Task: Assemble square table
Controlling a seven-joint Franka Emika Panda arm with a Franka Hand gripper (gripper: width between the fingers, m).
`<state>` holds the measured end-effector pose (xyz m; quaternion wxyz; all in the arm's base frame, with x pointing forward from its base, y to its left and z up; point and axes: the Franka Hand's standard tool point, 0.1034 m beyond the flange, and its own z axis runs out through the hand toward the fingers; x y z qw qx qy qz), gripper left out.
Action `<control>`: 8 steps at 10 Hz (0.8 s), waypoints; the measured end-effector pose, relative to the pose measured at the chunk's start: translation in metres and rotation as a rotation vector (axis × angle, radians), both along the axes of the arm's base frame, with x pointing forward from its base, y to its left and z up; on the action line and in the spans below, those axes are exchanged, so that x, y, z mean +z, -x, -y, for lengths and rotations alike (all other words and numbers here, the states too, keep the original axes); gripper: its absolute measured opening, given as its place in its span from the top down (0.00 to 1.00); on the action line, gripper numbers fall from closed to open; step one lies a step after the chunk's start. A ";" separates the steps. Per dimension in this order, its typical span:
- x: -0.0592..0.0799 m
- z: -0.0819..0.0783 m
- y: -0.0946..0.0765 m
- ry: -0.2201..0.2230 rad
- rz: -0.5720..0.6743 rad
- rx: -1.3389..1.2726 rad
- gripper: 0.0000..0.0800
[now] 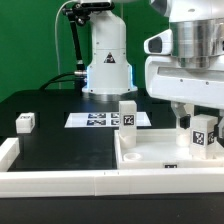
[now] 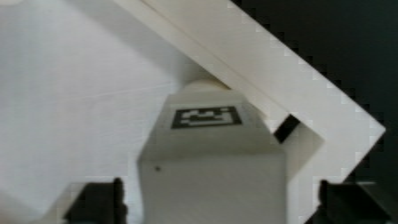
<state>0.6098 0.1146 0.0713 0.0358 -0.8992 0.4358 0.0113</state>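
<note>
The square table's white panel (image 1: 160,158) lies rim-up at the exterior view's right, inside the corner of the rail. One white tagged leg (image 1: 128,113) stands upright on its far left corner. A second tagged leg (image 1: 204,135) stands at the panel's right side, directly under my gripper (image 1: 193,118). In the wrist view this leg (image 2: 214,165), with its tag, sits between my fingertips (image 2: 98,205), and a narrow gap shows on each side. My gripper (image 2: 222,205) is open around the leg without pressing it. The panel's rim (image 2: 267,70) runs diagonally behind it.
Another short white leg (image 1: 25,122) lies on the black table at the exterior view's left. The marker board (image 1: 100,120) lies flat in front of the robot's base (image 1: 105,70). A long white L-shaped rail (image 1: 60,180) borders the front and left.
</note>
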 end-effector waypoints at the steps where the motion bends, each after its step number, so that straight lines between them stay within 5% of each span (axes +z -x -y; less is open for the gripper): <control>1: -0.002 -0.006 0.004 0.001 -0.002 0.068 0.23; 8: -0.003 -0.018 0.007 0.000 0.038 0.626 0.19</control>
